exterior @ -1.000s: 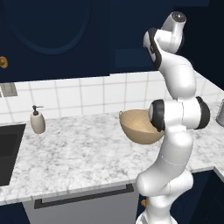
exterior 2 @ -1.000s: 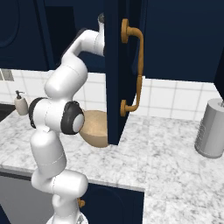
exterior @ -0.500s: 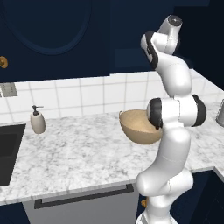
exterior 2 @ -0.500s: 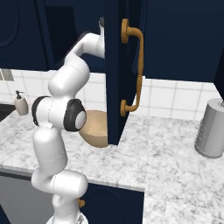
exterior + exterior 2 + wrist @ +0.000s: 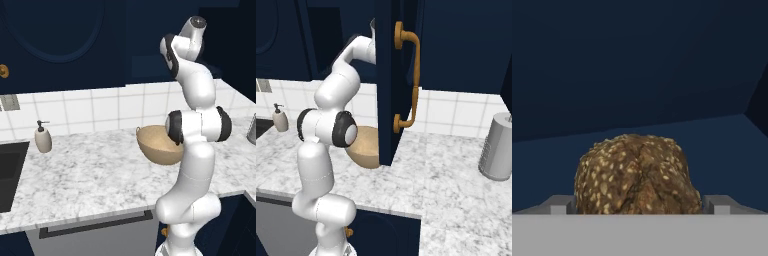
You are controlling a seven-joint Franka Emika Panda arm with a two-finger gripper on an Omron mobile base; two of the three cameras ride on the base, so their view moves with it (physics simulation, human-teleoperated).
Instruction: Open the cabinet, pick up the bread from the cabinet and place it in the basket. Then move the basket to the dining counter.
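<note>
Now the arm has reached a little deeper into the open cabinet [image 5: 387,85] than before. Inside, the bread [image 5: 636,175] sits between the fingers [image 5: 558,205], whose grip I cannot tell. The basket [image 5: 156,145] stays on the worktop [image 5: 90,175].

The small dark-brown lumpy bread roll [image 5: 637,172] has a rough, cracked crust dotted with pale seeds, and the dark navy cabinet shelf [image 5: 722,135] under it looks smooth and matt. The navy arched-panel cabinet door [image 5: 387,85] has a flat painted finish (no gloss to speak of), while its long curved bar handle [image 5: 412,75] looks like satin brass. The round tan bowl-shaped basket [image 5: 157,145] is matt and finely speckled, and the white-grey marbled bench [image 5: 90,175] looks like polished stone against the glazed pale tiles [image 5: 95,107].
</note>
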